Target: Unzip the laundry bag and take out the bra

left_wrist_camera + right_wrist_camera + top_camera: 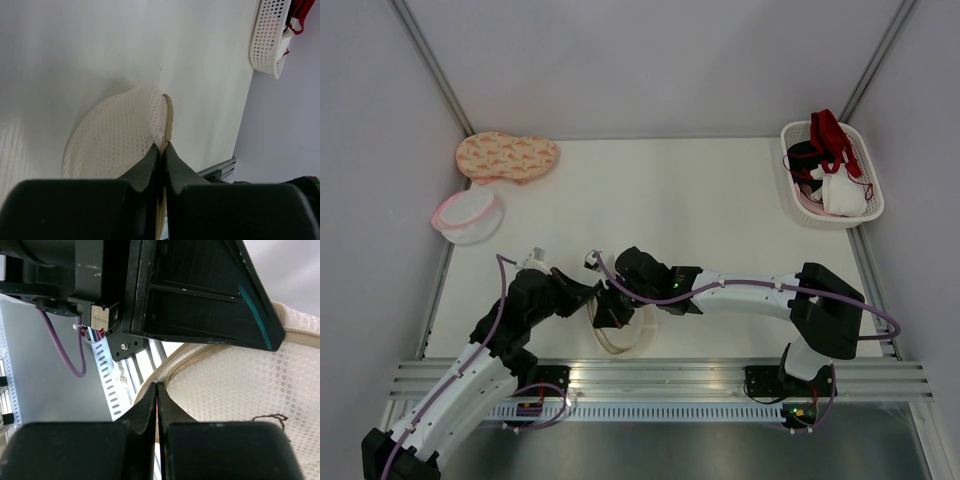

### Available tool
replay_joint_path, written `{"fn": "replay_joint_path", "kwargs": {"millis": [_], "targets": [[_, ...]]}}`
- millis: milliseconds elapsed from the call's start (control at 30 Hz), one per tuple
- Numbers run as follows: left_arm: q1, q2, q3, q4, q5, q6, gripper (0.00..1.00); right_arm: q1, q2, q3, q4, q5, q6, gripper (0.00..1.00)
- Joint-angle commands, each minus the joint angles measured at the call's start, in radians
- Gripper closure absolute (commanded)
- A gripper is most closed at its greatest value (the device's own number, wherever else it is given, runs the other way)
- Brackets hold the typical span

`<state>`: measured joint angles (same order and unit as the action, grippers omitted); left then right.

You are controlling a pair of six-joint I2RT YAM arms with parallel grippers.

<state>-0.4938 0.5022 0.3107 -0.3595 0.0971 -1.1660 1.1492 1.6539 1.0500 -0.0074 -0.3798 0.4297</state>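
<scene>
No readable text, brand or number anywhere here tbh. The orange pouch (507, 157) at the far left has a pale print too small to make out. The dark squiggle (269, 418) on the laundry bag (225, 390) mesh isn't lettering.

**A:** From overhead we saw the left gripper (592, 290) and right gripper (610, 308) meeting tip to tip over the laundry bag (625, 341), right at the near edge of the table (700, 200). They covered most of it, so only a cream arc of rim showed.

**B:** Yep, and we couldn't tell how the jaws stood from up there. A red garment sat in the white basket (789, 180) at the far right, red straps on top, jumbled with a black garment (804, 155). At far left we had the orange pouch (507, 157) and the pink-rimmed bag (468, 215).
</scene>
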Motion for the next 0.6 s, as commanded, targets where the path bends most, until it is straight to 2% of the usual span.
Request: {"fn": "replay_joint_path", "kwargs": {"millis": [0,33,133,167,233,400,433,467,533,567], "targets": [[0.001,-0.002,0.018,0.048,0.036,0.043,0.93,0.009,0.004,0.045,0.029,-0.03,-0.026,1.0],[0.001,-0.001,0.018,0.05,0.038,0.045,0.97,0.007,0.004,0.045,0.027,-0.03,-0.026,1.0],[0.003,0.001,0.019,0.054,0.046,0.051,0.98,0.007,-0.002,0.042,0.02,-0.027,-0.029,0.98],[0.003,0.001,0.019,0.054,0.046,0.057,0.98,0.007,-0.009,0.044,0.015,-0.025,-0.032,0.9],[0.003,-0.001,0.019,0.053,0.044,0.058,0.98,0.009,-0.023,0.05,-0.015,-0.025,-0.037,0.83],[0.003,-0.008,0.016,0.053,0.018,0.068,0.98,0.009,-0.172,0.058,-0.095,0.016,-0.046,0.39],[0.003,-0.013,0.015,0.054,0.001,0.063,0.98,0.009,-0.234,0.058,-0.124,0.044,-0.052,0.24],[0.003,-0.013,0.014,0.056,-0.007,0.062,0.98,0.007,-0.267,0.058,-0.124,0.044,-0.058,0.22],[0.003,-0.022,0.016,0.079,-0.025,0.062,0.98,0.009,-0.362,0.059,-0.169,0.085,-0.074,0.07],[0.003,-0.025,0.021,0.088,-0.055,0.06,0.98,0.007,-0.391,0.058,-0.187,0.103,-0.077,0.06]]}}
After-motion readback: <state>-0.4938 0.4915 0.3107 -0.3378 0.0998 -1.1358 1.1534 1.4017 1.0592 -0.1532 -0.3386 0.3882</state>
